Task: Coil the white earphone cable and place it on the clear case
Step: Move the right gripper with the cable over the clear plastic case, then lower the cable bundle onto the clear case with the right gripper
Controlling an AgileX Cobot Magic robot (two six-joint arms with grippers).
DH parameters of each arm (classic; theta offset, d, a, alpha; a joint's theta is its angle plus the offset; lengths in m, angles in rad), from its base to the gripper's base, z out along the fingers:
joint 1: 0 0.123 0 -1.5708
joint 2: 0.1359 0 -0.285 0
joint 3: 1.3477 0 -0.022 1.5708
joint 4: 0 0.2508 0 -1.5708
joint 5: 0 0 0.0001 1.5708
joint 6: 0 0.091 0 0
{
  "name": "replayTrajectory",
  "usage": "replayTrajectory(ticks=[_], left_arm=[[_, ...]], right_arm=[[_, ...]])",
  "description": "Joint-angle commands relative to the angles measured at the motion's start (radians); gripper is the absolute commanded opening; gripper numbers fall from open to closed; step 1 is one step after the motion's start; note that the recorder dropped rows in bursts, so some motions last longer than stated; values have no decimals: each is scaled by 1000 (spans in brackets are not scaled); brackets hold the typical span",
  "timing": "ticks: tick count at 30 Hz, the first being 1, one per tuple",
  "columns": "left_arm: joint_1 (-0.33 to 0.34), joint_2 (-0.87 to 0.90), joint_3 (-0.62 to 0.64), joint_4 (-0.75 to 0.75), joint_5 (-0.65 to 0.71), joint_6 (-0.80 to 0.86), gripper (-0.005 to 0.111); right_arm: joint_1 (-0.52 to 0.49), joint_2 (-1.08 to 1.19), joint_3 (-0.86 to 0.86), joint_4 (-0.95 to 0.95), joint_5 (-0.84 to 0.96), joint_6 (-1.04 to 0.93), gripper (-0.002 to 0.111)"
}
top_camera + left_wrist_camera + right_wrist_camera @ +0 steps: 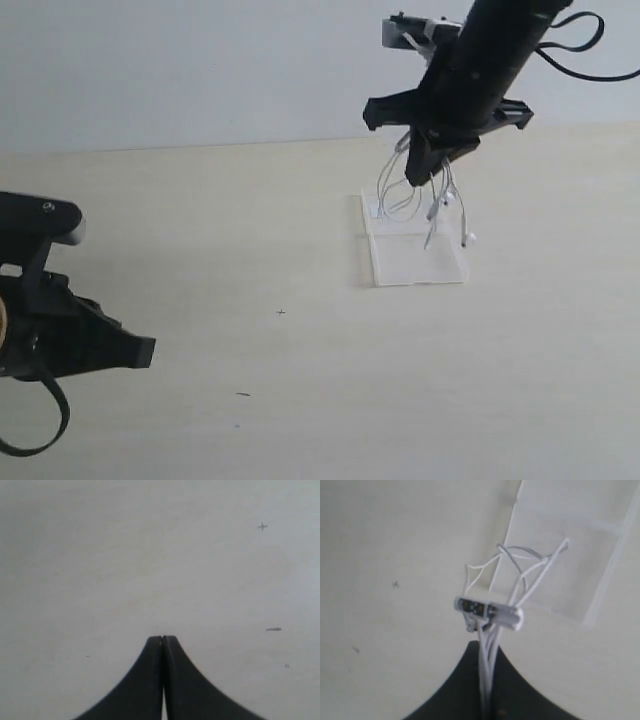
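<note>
— Where is the white earphone cable?
— Up off the table, gathered into several loose loops, its top pinched in the right gripper. A few thin strands and small white ends dangle lower.
— And its inline remote?
— Lying crosswise just past the fingertips.
— The clear case?
— Flat on the table, right of centre and towards the far side: transparent, two panels. The bundle hangs over its far panel. Whether it touches, I cannot tell.
</note>
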Motion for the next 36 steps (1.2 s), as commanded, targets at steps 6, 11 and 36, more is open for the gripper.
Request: replayTrajectory(ticks=[6,11,36], left_arm=[[2,-29,55,-25,-76,-1,0],[14,-29,55,-25,-78,-5,0],[85,-29,55,-28,-40,-5,0]], right_arm=[[-65,147,-283,8,6,49,0],[-88,172,-287,71,6,49,0],[-88,206,-81,33,6,49,0]])
